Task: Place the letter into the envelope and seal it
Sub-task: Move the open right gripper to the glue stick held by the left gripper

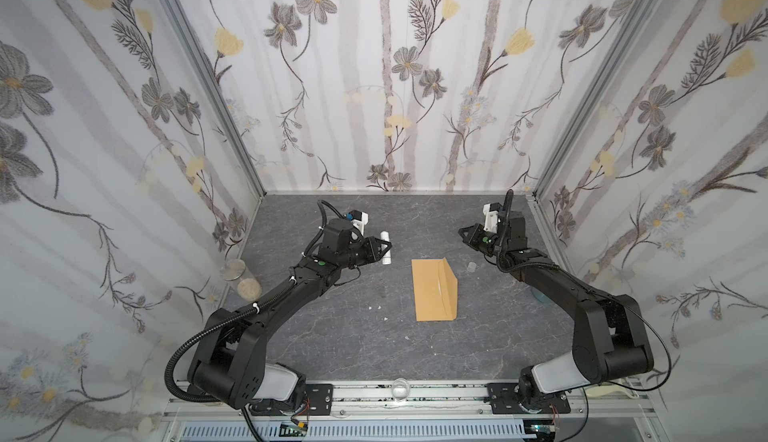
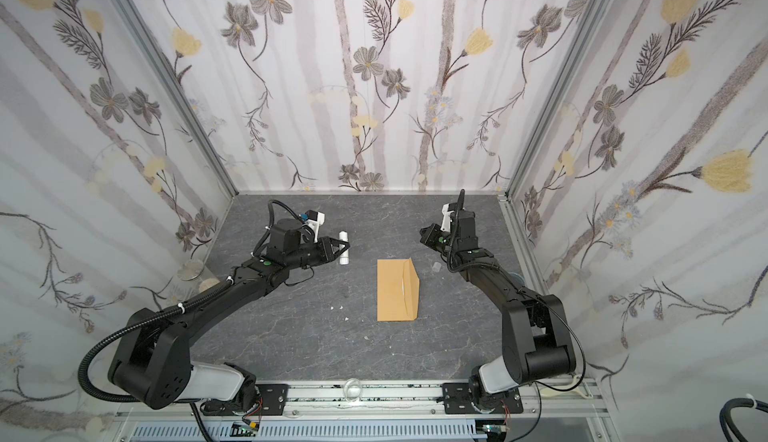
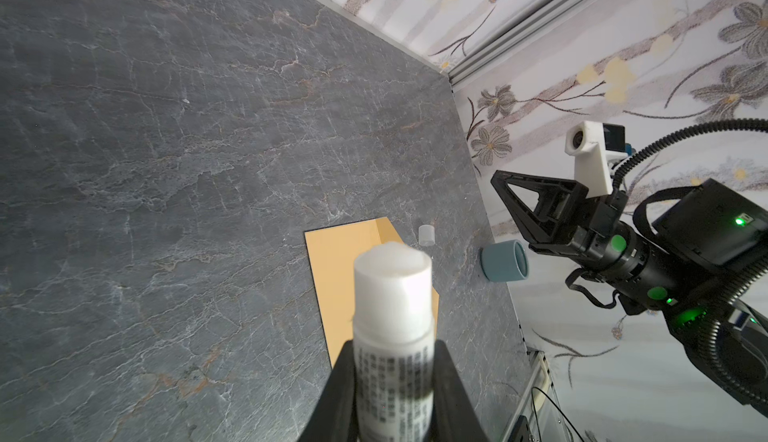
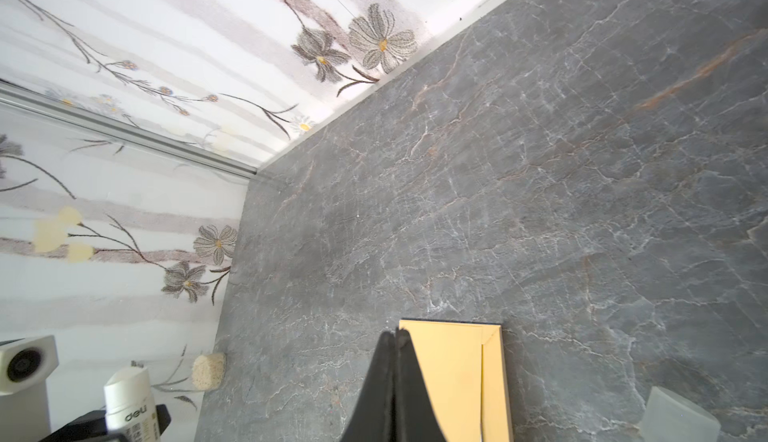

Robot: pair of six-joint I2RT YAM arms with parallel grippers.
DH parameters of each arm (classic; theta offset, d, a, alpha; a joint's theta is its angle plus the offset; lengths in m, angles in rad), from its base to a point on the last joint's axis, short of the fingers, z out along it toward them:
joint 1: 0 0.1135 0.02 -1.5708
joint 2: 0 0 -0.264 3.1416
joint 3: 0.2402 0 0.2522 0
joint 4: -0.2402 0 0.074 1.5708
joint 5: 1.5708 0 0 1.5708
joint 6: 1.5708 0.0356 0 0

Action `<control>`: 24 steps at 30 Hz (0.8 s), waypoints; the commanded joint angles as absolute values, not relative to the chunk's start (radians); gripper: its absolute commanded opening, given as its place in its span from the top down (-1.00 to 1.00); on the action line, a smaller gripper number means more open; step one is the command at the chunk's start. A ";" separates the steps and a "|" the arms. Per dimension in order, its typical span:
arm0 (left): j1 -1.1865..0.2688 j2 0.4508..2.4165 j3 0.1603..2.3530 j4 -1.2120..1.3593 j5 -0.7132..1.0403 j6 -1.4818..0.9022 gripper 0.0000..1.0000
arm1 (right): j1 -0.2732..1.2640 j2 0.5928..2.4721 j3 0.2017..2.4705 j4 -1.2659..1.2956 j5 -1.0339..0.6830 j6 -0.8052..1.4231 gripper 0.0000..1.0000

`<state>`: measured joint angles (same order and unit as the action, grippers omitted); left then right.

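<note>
**Envelope.** The long tan kraft paper envelope lies near the centre of the grey marble-patterned table. Its long axis runs from 12 to 6 o'clock in both top views. Its pointed flap sits along the 3 o'clock edge, open, standing up off the body. It is not stuck down. Neither hand touches the envelope.

**Left hand.** The left hand is at 10 o'clock of the envelope, well apart from it and raised off the table. It is clamped on a small white cylindrical glue stick. The left wrist view shows the glue stick uncapped, with white glue exposed at its tip and the printed label between the fingers.

**Right hand.** The right hand is at 1 o'clock of the envelope, above the table. In the right wrist view its fingers are pressed together with nothing between them.

**Surroundings.**
- A small translucent cap stands on the table near the envelope's 2 o'clock corner, not touching it.
- A blue-grey cylindrical cup stands upright by the wall at 3 o'clock.
- White crumbs lie on the table at 9 o'clock of the envelope.
- Against the wall at 9 o'clock sit a grey round disc and a beige round piece, just beside each other.
</note>
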<state>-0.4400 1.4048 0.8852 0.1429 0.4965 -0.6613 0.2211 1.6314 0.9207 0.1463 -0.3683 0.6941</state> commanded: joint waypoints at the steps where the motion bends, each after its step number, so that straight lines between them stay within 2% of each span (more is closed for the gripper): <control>1: -0.442 1.393 0.868 0.272 0.457 -0.765 1.00 | 0.272 1.579 0.931 0.169 -0.295 0.639 0.40; 2: -0.443 1.394 0.864 0.297 0.445 -0.799 1.00 | 0.299 1.558 0.934 0.149 -0.257 0.615 0.30; 8: -0.453 1.405 0.884 0.381 0.356 -0.951 1.00 | 0.465 1.456 0.910 0.134 -0.058 0.520 0.18; 14: -0.462 1.460 0.953 0.411 0.330 -1.122 1.00 | 0.620 1.388 0.883 0.167 0.088 0.458 0.18; 24: -0.536 1.572 1.049 0.446 0.345 -1.254 1.00 | 0.740 1.456 0.920 0.226 0.118 0.392 0.21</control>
<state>-0.5251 1.5566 1.0271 0.3882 0.3420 -1.2049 0.7261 1.4349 0.9005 0.1673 0.0872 0.4274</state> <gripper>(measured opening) 0.213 0.396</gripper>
